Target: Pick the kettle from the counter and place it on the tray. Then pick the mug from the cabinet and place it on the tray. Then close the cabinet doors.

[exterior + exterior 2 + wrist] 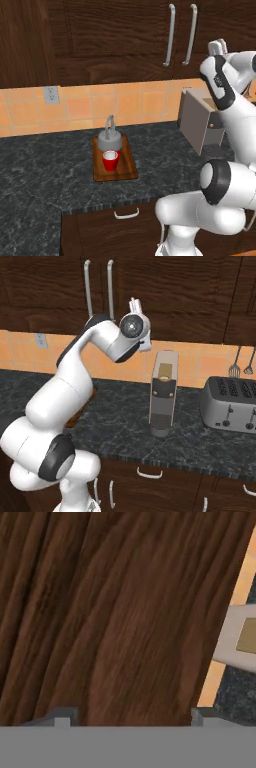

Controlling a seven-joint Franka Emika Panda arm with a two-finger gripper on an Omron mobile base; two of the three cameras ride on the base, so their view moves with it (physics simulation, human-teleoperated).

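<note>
The kettle (109,138) and the red mug (111,160) stand together on the wooden tray (129,170), well below and to the left of the claw (127,717). The panelled, wood-grained cabinet doors (120,35) look shut, so the task seems finished. The claw is released, its fingertips (62,717) wide apart before the door, and probably needs only to draw back.

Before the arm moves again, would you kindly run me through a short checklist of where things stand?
1. Kettle on the tray: ok.
2. Mug on the tray, upright, in front of the kettle: ok.
3. Cabinet doors shut, handles side by side: ok.
4. Gripper empty, fingers spread wide, facing the door panel: ok.
5. Fingers clear of the door: cannot tell.
</note>
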